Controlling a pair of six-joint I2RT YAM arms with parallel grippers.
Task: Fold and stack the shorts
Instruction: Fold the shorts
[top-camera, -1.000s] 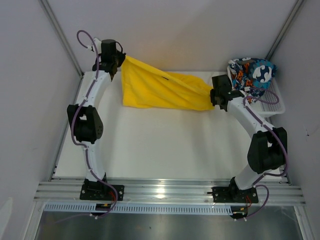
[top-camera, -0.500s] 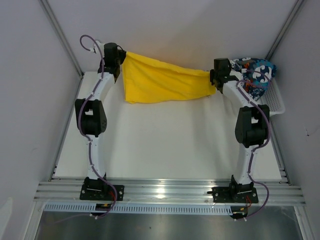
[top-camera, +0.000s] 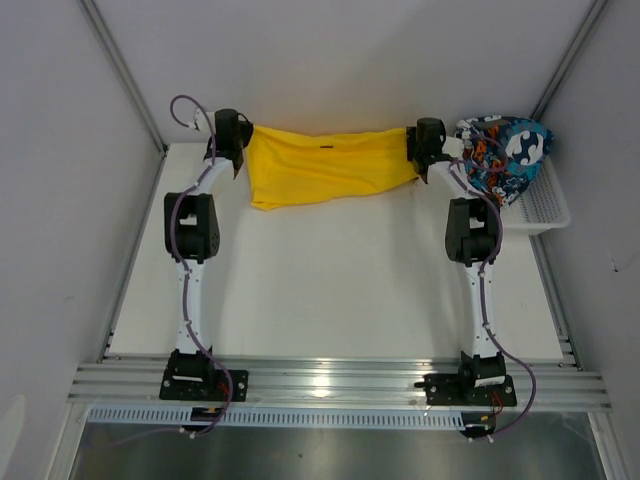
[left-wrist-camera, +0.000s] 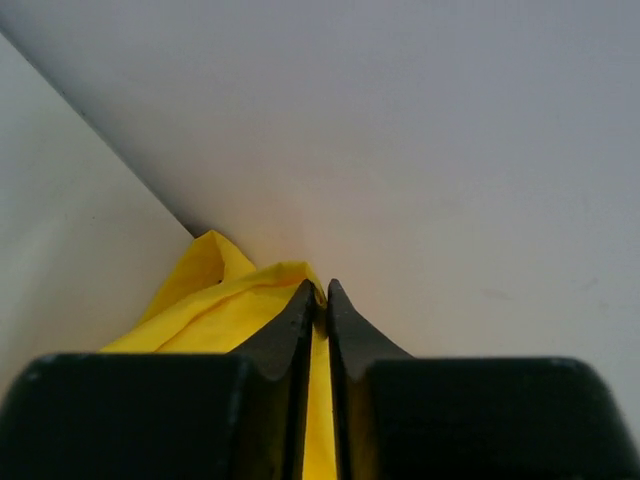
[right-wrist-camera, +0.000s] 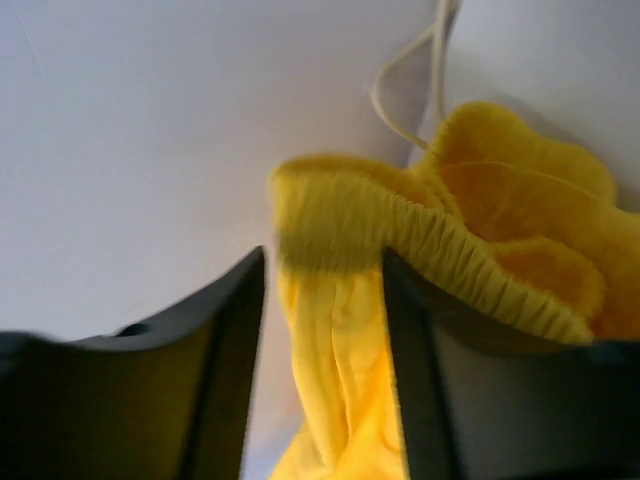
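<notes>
Stretching the yellow shorts (top-camera: 320, 165) between them, seemingly to lay them flat for folding, the left pincer (left-wrist-camera: 321, 292) was clamped on one corner while the right pincer (right-wrist-camera: 322, 270) stood apart around the waistband (right-wrist-camera: 440, 255), the printed shorts (top-camera: 505, 150) just beside it.

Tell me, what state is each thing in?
yellow shorts: stretched wide between the two pincers, not folded.
printed shorts: crumpled up in the basket.
basket: upright, holding the printed shorts.
left pincer: shut on the yellow shorts.
right pincer: open, cloth loose between its jaws.
</notes>
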